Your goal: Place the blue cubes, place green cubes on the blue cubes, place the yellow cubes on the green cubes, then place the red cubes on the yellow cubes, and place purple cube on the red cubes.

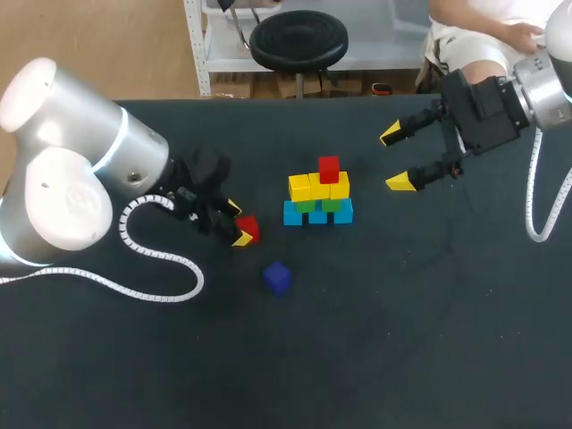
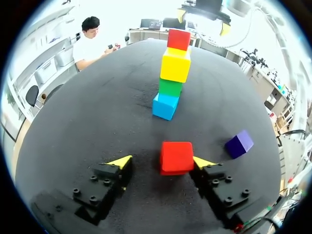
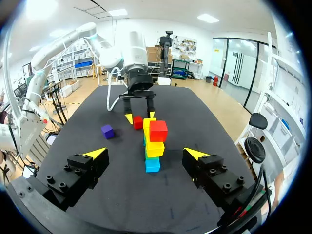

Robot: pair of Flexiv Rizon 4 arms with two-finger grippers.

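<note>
Left gripper (image 2: 162, 161) stands spread around the loose red cube (image 2: 176, 157), which sits on the table (image 1: 429, 340) between its fingers, close against 1 tip and clear of the other, so nothing is gripped. Purple cube (image 1: 277, 277) lies nearer the table's near edge; the stack (image 1: 318, 192), with 1 red piece on top, stands mid-table. Right gripper (image 1: 396, 159) hangs wide open and empty toward the far right corner. The red cube looks light, rigid and smooth: I would pinch 2 opposite flat faces, centred, lest it twist.
</note>
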